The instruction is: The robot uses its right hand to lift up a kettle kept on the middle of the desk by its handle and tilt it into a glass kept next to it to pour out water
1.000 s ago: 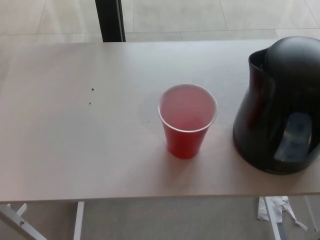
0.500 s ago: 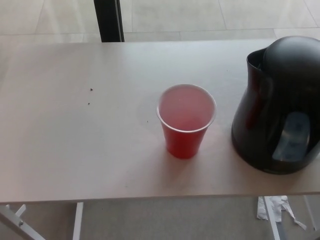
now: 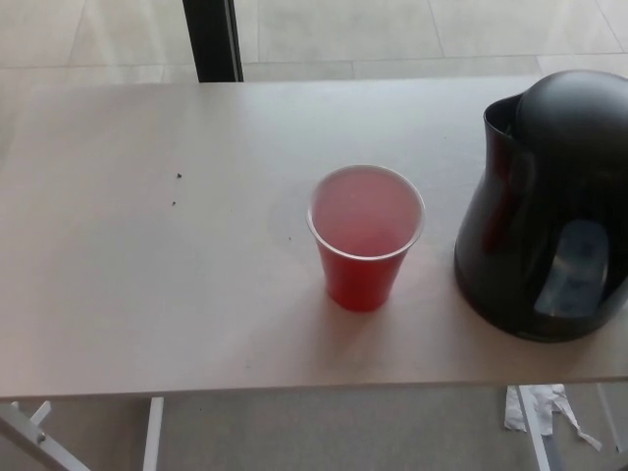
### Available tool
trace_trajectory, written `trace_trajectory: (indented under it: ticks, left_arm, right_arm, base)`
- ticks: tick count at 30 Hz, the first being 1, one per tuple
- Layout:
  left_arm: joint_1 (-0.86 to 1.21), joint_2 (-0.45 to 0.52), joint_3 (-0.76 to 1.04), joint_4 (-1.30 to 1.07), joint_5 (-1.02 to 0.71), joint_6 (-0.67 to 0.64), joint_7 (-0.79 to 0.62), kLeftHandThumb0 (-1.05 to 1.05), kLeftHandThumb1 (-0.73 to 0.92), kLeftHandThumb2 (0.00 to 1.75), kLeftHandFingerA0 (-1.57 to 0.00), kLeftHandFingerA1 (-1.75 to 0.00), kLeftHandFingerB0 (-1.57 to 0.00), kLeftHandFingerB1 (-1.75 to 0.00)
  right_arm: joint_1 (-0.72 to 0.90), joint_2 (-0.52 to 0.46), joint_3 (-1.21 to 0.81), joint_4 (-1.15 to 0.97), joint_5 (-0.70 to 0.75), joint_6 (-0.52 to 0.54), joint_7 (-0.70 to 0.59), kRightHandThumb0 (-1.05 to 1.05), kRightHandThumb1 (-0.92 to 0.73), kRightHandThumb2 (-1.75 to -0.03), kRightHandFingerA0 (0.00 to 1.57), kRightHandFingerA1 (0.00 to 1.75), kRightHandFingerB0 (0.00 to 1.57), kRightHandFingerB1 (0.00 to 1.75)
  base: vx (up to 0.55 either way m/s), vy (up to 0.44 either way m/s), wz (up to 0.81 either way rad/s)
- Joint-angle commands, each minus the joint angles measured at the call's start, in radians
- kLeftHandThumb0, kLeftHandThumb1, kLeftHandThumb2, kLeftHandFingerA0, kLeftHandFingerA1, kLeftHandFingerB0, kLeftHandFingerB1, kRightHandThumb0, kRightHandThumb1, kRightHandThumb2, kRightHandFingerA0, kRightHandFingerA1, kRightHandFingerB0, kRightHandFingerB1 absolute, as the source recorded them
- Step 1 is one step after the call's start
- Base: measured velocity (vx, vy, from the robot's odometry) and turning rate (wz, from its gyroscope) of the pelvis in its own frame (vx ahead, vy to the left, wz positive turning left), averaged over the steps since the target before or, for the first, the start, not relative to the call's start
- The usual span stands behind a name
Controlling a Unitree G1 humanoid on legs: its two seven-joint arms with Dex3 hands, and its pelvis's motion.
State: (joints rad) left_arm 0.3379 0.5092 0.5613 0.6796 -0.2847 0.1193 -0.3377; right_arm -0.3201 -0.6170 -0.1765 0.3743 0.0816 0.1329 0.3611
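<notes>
A black kettle stands upright at the right edge of the head view, its spout facing left and its right side cut off by the picture, so the handle does not show. A red plastic cup with a white rim stands upright on the desk just left of the kettle, a small gap between them. Neither of my hands shows in the picture.
The pale desk stretches wide to the left of the cup, with its front edge near the bottom. A dark post rises behind the far edge. White frame parts and paper scraps lie on the floor below.
The whole picture has shifted very slightly, so the camera moved a touch. The kettle and the cup stay where they were.
</notes>
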Motion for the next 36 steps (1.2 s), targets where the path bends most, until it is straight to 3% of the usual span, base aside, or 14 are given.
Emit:
trace_trajectory:
  ticks: [1,3,4,8,9,11,12,13,14,15,17,21,27,36]
  left_arm:
    - [0.006,0.013,0.001,-0.004,0.0,0.003,0.0,-0.66,0.65,0.59,-0.54,-0.54,-0.44,-0.41]
    - [0.008,0.012,0.001,-0.011,0.0,0.003,0.0,-0.67,0.65,0.6,-0.53,-0.55,-0.43,-0.42]
    - [0.011,0.01,0.0,-0.019,0.001,0.002,0.002,-0.73,0.52,0.93,-0.49,-0.63,-0.34,-0.52]
    - [0.014,0.01,-0.005,-0.028,0.006,0.005,0.003,-0.68,0.66,0.6,-0.54,-0.52,-0.41,-0.41]
    - [0.019,0.009,-0.012,-0.039,0.012,0.009,0.007,-0.73,0.53,0.93,-0.49,-0.61,-0.36,-0.53]
    - [0.026,0.007,-0.013,-0.056,0.011,0.017,0.008,-0.72,0.65,0.6,-0.55,-0.54,-0.39,-0.42]
    - [0.03,0.008,-0.017,-0.066,0.013,0.014,0.003,-0.72,0.51,0.94,-0.49,-0.63,-0.31,-0.53]
    - [0.028,0.01,-0.02,-0.062,0.016,0.01,0.001,-0.73,0.66,0.6,-0.56,-0.55,-0.4,-0.42]
    - [0.021,0.014,-0.024,-0.048,0.021,0.009,0.005,-0.71,0.66,0.6,-0.57,-0.54,-0.39,-0.41]
    - [0.015,0.016,-0.026,-0.04,0.024,0.011,0.011,-0.71,0.66,0.6,-0.57,-0.54,-0.39,-0.41]
    - [0.023,0.015,-0.026,-0.056,0.021,0.016,0.01,-0.7,0.67,0.6,-0.55,-0.53,-0.39,-0.42]
    - [0.015,0.024,-0.04,-0.05,0.035,0.0,0.011,-0.71,0.55,0.96,-0.51,-0.63,-0.33,-0.54]
    - [-0.007,0.036,-0.048,-0.011,0.037,-0.013,0.006,-0.73,0.56,0.96,-0.54,-0.64,-0.36,-0.56]
    - [-0.029,0.042,-0.05,-0.012,0.036,0.021,0.019,-0.75,0.55,0.95,-0.57,-0.65,-0.35,-0.56]
  right_arm:
    - [-0.013,0.089,-0.051,-0.025,0.001,0.01,-0.132,-0.52,-0.61,-0.59,0.89,0.65,0.44,0.38]
    - [-0.013,0.1,-0.061,-0.029,0.002,0.02,-0.129,-0.51,-0.63,-0.59,0.86,0.6,0.44,0.39]
    - [-0.004,0.106,-0.064,-0.037,0.01,0.035,-0.12,-0.53,-0.64,-0.59,0.88,0.55,0.42,0.37]
    - [0.021,0.099,-0.049,-0.047,-0.012,0.026,-0.095,-0.53,-0.65,-0.6,0.86,0.54,0.39,0.36]
    - [0.039,0.086,-0.027,-0.057,-0.031,0.015,-0.079,-0.61,-0.5,-0.89,0.83,0.71,0.3,0.5]
    - [0.047,0.084,-0.019,-0.069,-0.041,0.023,-0.084,-0.53,-0.63,-0.59,0.98,0.71,0.41,0.37]
    - [0.054,0.078,-0.005,-0.076,-0.067,0.012,-0.098,-0.46,-0.67,-0.61,1.06,0.78,0.46,0.38]
    - [0.059,0.077,0.0,-0.077,-0.078,-0.005,-0.106,-0.36,-0.71,-0.62,1.06,1.02,0.52,0.4]
    - [0.065,0.086,-0.006,-0.076,-0.07,-0.03,-0.107,-0.29,-0.77,-0.62,1.02,1.41,0.67,0.46]
    - [0.068,0.095,-0.014,-0.076,-0.057,-0.045,-0.104,-0.29,-0.77,-0.62,1.02,1.41,0.67,0.46]
    - [0.071,0.1,-0.014,-0.042,-0.072,-0.159,-0.115,-0.14,-0.62,-1.0,0.93,1.51,0.97,0.75]
    - [0.061,0.111,0.003,-0.024,-0.162,-0.315,-0.236,-0.2,-0.58,-1.17,0.84,1.75,0.71,1.64]
    - [0.023,0.089,0.04,-0.037,-0.211,-0.388,-0.26,-0.24,-0.71,-0.91,0.82,1.75,0.71,1.55]
    - [-0.017,0.075,0.088,-0.02,-0.271,-0.396,-0.308,-0.26,-0.6,-1.04,0.87,1.73,0.76,1.57]
  base:
    - [0.0,0.0,0.0]
    - [0.0,0.0,0.0]
    - [0.0,0.0,0.0]
    - [0.0,0.0,0.0]
    - [0.0,0.0,0.0]
    - [0.0,0.0,0.0]
    - [0.0,0.0,0.0]
    - [0.0,0.0,0.0]
    - [0.0,0.0,0.0]
    - [0.0,0.0,0.0]
    - [0.0,0.0,0.0]
    - [0.0,0.0,0.0]
    - [0.0,0.0,0.0]
    - [0.0,0.0,0.0]
